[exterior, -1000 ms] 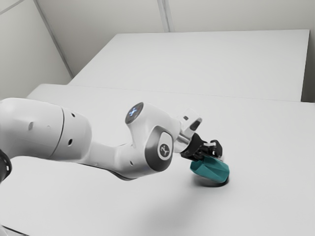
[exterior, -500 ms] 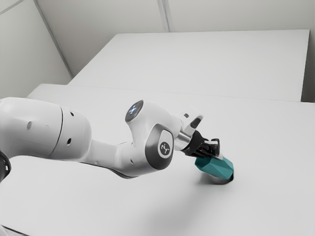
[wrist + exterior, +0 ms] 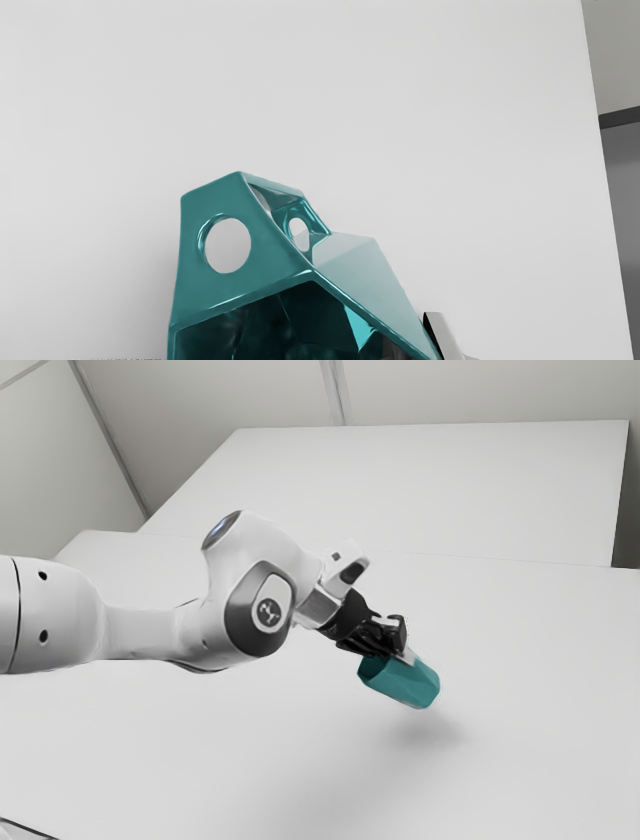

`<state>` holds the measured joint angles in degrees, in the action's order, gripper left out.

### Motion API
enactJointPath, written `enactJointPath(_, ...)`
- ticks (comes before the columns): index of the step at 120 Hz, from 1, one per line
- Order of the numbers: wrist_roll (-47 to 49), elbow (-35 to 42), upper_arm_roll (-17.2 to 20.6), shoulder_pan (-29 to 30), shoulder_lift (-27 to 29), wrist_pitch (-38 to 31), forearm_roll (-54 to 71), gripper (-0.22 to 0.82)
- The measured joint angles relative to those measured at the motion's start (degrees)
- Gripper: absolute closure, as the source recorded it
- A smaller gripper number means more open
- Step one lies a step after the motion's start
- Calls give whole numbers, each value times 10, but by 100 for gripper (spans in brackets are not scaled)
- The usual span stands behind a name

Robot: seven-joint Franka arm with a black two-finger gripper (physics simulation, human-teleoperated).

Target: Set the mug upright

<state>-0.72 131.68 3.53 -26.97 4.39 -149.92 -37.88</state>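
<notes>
Tool (image 3: 407, 656) has the mug (image 3: 400, 683) pinched by its wall, fingers nearly together. Mug's tilted, off the bench (image 3: 540, 760), well in from its far edge.

The mug (image 3: 402, 684) is plain teal, near-black inside. Touching the mug: a black gripper (image 3: 400, 652). Leftward of the mug in the exterior view: a white arm (image 3: 148, 630). Beneath the mug: a plain pale grey table (image 3: 520, 760).

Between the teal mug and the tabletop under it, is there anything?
Nothing solid: the exterior view shows a bare gap between the raised, tilted mug and the table, with a soft shadow on the surface below.
</notes>
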Motion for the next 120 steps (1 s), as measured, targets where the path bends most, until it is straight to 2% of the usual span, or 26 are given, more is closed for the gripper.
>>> enactJointPath(8, 2, 0, -6, 17, 4, 21, 32, 79)
enactJointPath(37, 25, -1, -19, 12, 22, 79, 193, 79)
enactJointPath(65, 59, -35, -67, 18, 35, 173, 323, 79)
enactJointPath(82, 74, -87, -94, 20, 7, 229, 364, 79)
enactJointPath(102, 87, -178, -100, 24, -41, 305, 409, 79)
enactJointPath(120, 94, -227, -107, 22, -80, 356, 434, 79)
